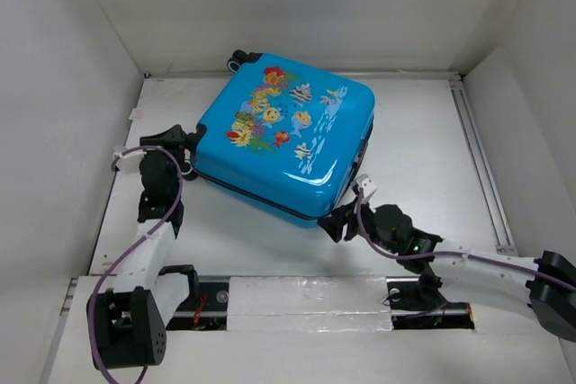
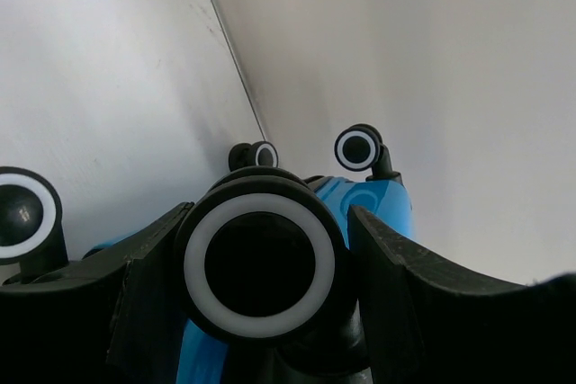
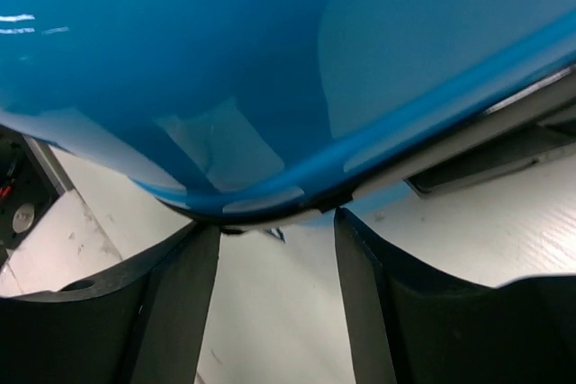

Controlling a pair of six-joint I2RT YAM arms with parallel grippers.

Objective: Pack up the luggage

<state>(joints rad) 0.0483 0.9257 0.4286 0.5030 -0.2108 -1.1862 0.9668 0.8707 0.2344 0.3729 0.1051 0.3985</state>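
Observation:
The luggage point(image 1: 288, 137) is a bright blue hard-shell suitcase with a fish print. It lies flat and closed in the middle of the table. My left gripper point(image 1: 180, 146) is at its left corner. In the left wrist view the gripper point(image 2: 270, 218) is closed on a black wheel with a white ring point(image 2: 259, 267). My right gripper point(image 1: 340, 218) is at the near corner. In the right wrist view it point(image 3: 274, 222) is open and empty, with its fingertips just under the blue shell point(image 3: 225, 60) at the zip seam.
White walls close in the table on the left, back and right. A metal rail point(image 1: 477, 159) runs along the right side. Other suitcase wheels stick out at the back point(image 1: 241, 58) and in the left wrist view point(image 2: 358, 148). The black side handle point(image 1: 364, 155) faces right.

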